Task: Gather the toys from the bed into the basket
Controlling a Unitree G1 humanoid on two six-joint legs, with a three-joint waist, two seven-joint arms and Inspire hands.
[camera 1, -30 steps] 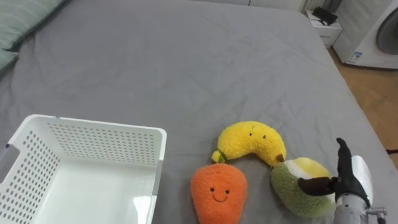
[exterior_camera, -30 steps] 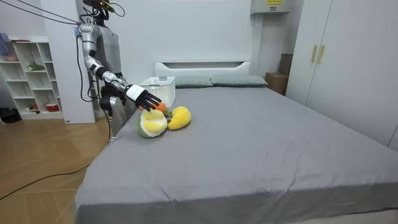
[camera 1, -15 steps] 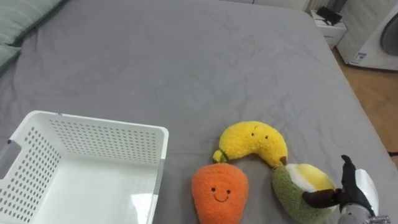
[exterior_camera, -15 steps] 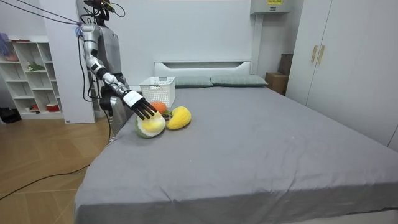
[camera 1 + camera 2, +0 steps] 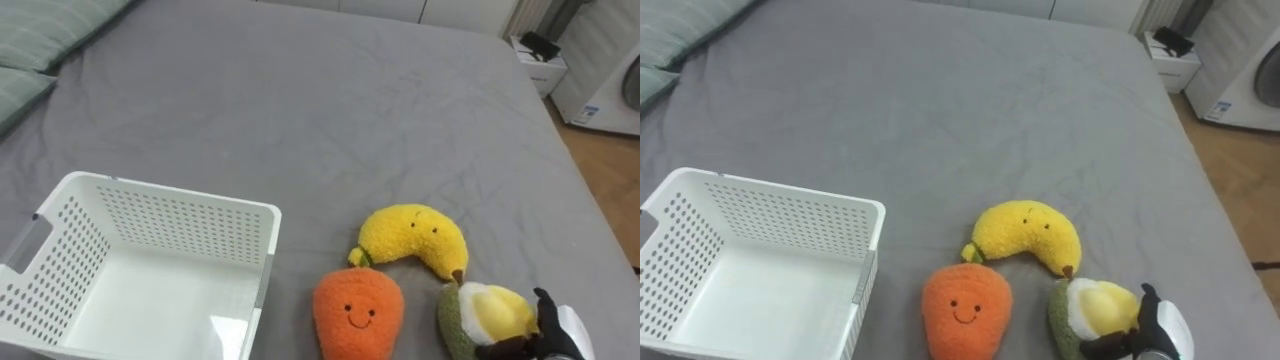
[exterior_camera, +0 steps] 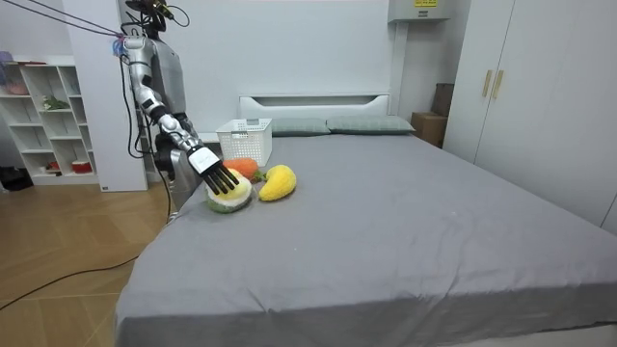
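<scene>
No legible txt or labels anywhere

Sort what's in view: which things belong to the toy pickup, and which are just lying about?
Job: plush carrot, banana, avocado, basket, bed, right hand.
Lying about: pillows, washing machine, shelves, wardrobe.

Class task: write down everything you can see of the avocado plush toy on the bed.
The avocado plush looks soft and fuzzy, with olive-green skin and a pale yellow centre. It lies on the grey bed near the edge, beside the tip of the banana plush and right of the carrot plush. The right hand rests on it with straight dark fingers.
</scene>
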